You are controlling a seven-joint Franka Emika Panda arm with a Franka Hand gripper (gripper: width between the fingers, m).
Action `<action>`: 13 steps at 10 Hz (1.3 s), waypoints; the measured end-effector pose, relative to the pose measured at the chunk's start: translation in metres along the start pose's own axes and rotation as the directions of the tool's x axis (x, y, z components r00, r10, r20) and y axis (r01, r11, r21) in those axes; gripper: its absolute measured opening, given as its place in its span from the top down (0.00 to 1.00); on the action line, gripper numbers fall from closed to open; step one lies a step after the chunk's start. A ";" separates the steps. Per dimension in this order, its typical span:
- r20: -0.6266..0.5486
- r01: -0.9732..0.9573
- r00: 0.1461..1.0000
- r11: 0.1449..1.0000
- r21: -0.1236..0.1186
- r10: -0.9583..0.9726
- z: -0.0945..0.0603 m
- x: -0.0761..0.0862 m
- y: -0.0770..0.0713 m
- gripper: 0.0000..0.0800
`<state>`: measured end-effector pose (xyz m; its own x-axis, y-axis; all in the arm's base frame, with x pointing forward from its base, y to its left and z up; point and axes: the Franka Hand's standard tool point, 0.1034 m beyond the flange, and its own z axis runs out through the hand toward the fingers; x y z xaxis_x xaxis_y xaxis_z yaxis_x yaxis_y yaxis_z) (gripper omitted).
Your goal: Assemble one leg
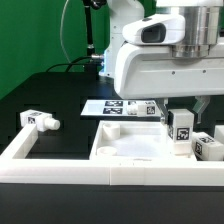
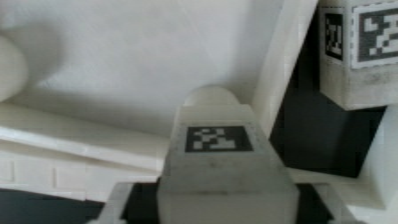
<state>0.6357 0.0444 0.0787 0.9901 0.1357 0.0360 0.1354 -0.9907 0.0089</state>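
Exterior view: the pincer (image 1: 181,114) grips the leg (image 1: 181,133) upright, at the 3 o'clock edge of the white panel (image 1: 130,146). A second leg (image 1: 40,121) lies on the tabletop (image 1: 62,92), at 9 o'clock from the panel. Wrist view: the pincer (image 2: 217,200) is closed around the leg (image 2: 217,140), with the panel (image 2: 143,60) behind it

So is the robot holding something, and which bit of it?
Yes, it looks so. The gripper is shut on one leg, holding it by its upper end, and the leg stands upright below it. The exact finger contact is hard to see.
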 end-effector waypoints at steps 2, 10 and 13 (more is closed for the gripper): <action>0.002 -0.267 0.964 0.964 0.012 0.267 0.000 0.000 -0.001 0.64; 0.027 -0.865 0.501 0.500 0.035 0.865 0.002 0.002 -0.011 0.64; 0.024 -0.788 0.615 0.615 0.031 0.788 0.000 0.003 -0.013 0.25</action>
<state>0.6368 0.0582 0.0789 0.7170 -0.6971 0.0053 -0.6959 -0.7161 -0.0539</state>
